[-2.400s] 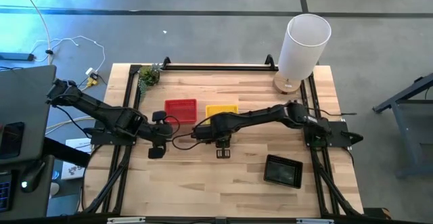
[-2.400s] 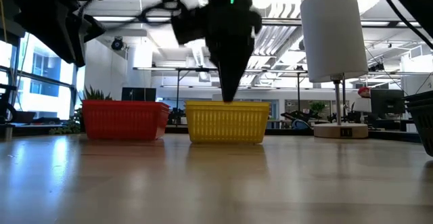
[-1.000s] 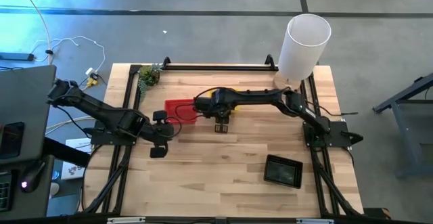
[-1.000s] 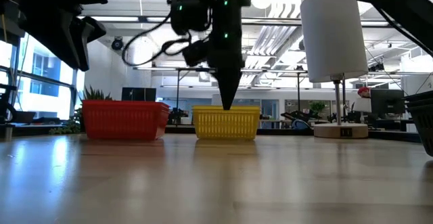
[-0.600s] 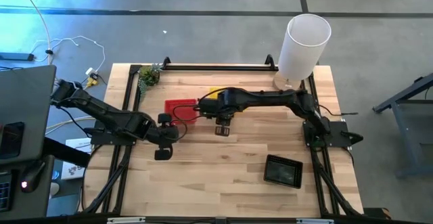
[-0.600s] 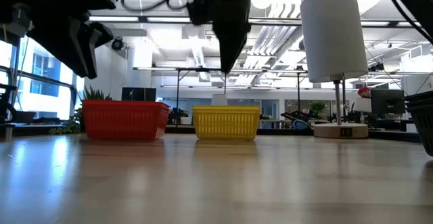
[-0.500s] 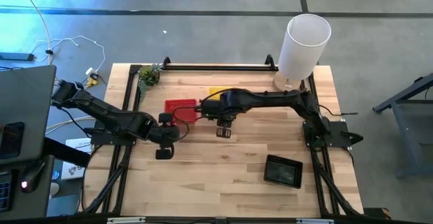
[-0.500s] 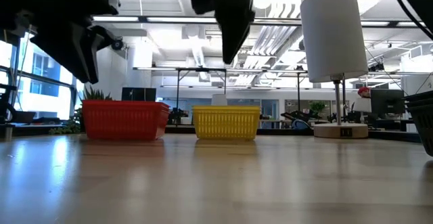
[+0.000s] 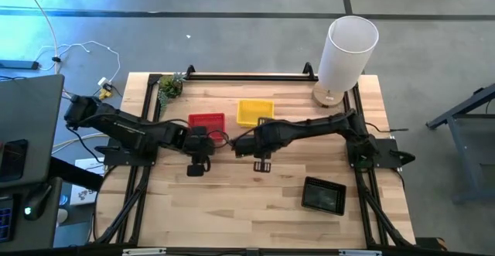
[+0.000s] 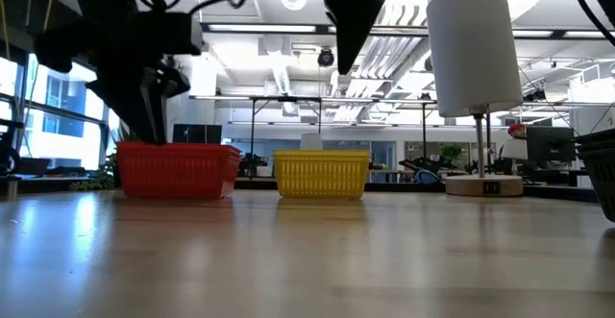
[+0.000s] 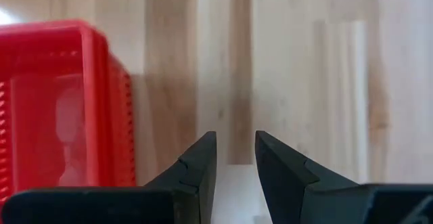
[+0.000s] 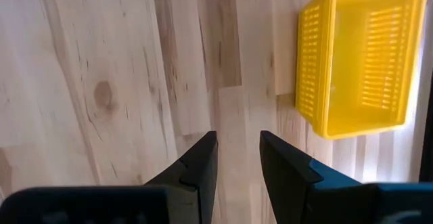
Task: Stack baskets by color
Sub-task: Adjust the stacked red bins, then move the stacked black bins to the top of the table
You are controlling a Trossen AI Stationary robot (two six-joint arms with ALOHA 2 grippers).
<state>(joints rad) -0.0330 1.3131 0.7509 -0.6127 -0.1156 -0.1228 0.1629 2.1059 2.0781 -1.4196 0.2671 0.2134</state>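
— Moved since last count? Left gripper point(image 9: 196, 168), now beside the red basket point(image 9: 206, 121); right gripper point(image 9: 262, 165), drawn back off the yellow basket point(image 9: 255, 111).

— Grippers? Both slightly parted, empty.

— Black basket point(image 9: 323, 196)? Near right corner.

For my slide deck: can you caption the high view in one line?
Both grippers, left and right, hover empty over the table near a red basket, a yellow basket and a black basket.

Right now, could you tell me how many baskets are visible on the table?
3 visible: a red basket beside a yellow basket toward the back, and a black basket at the front right. Each may be a stack hiding others nested inside.
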